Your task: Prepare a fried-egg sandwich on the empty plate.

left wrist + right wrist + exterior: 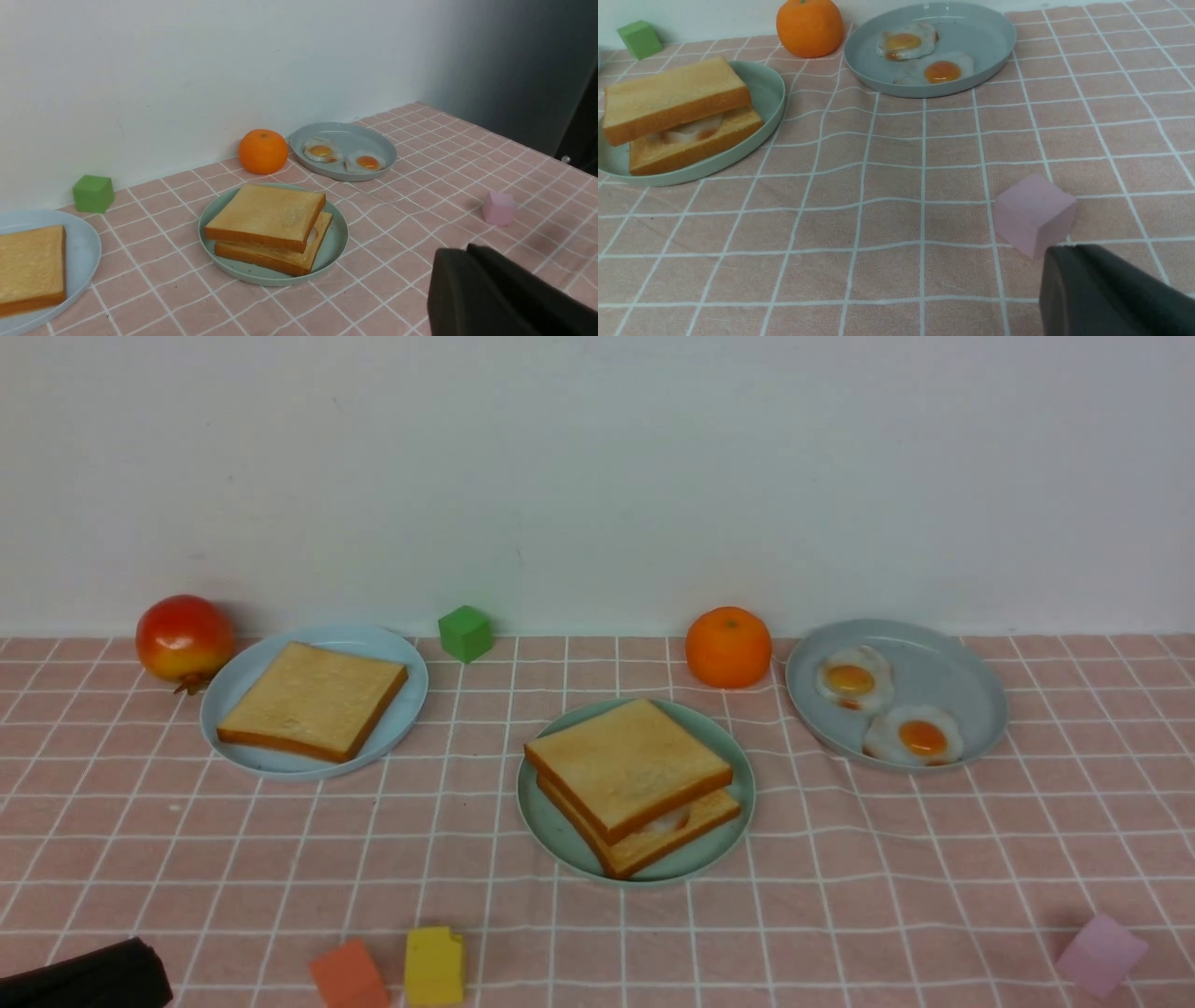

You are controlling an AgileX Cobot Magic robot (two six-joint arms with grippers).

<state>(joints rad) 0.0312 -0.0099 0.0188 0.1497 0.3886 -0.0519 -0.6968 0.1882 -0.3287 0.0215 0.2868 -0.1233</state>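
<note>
The fried-egg sandwich (627,770) lies on the mint-green plate (541,821) at the middle of the table: two toast slices stacked askew, with a bit of white egg (674,819) showing between them. It also shows in the left wrist view (268,214) and the right wrist view (672,93). My left gripper (149,961) is raised at the near left corner, far from the plate; in its wrist view (467,249) the jaws are pressed together and empty. My right gripper (1069,252) is out of the front view, shut and empty, just on the near side of a pink cube (1034,214).
A pale blue plate (411,691) with one toast slice (313,700) sits at the back left. A grey-blue plate (980,691) with two fried eggs sits at the back right. Around them are an orange (728,647), a red fruit (184,637), and green (465,633), orange (347,975) and yellow (434,966) cubes.
</note>
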